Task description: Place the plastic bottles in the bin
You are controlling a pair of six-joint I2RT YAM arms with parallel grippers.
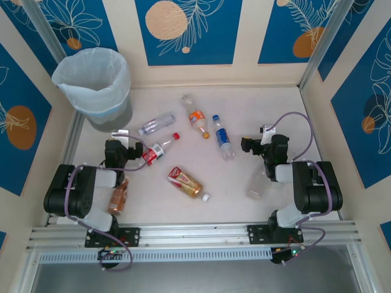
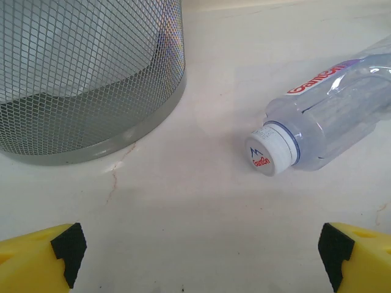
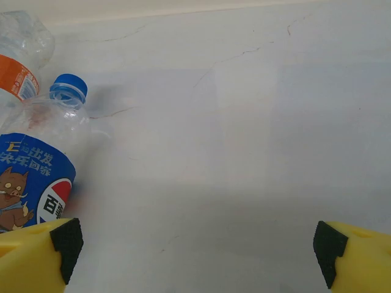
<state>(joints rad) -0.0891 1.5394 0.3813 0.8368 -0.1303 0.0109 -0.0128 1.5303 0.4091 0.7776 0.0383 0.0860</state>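
- toward ten o'clock on the surface point(image 1: 244, 104), upright in the back corner: the bin point(image 1: 101, 105), grey mesh with a white bag liner.
- lying flat around the middle, the white-capped one close beside the bin: the plastic bottles point(image 1: 160, 148); white-capped bottle point(image 1: 156, 124) at eleven, orange-label bottle point(image 1: 195, 116) at twelve, blue-label bottle point(image 1: 223, 139) at one, red-yellow bottle point(image 1: 185, 182) at six; two more close beside the arms at eight and four.
- left tool point(image 2: 201, 259): released, jaws wide, nothing between them; bin at its eleven o'clock, white cap at its one.
- right tool point(image 3: 198, 253): released as well, empty; blue-label bottle at its nine to ten o'clock, just by the finger on that side.
- seemingly empty, so light; thin clear walls, likely to dent under a squeeze; round and smooth, apt to roll or slip out sideways.
- best gripped across the body at the label band, square to the long axis; neck and cap judged too narrow for a sure hold.
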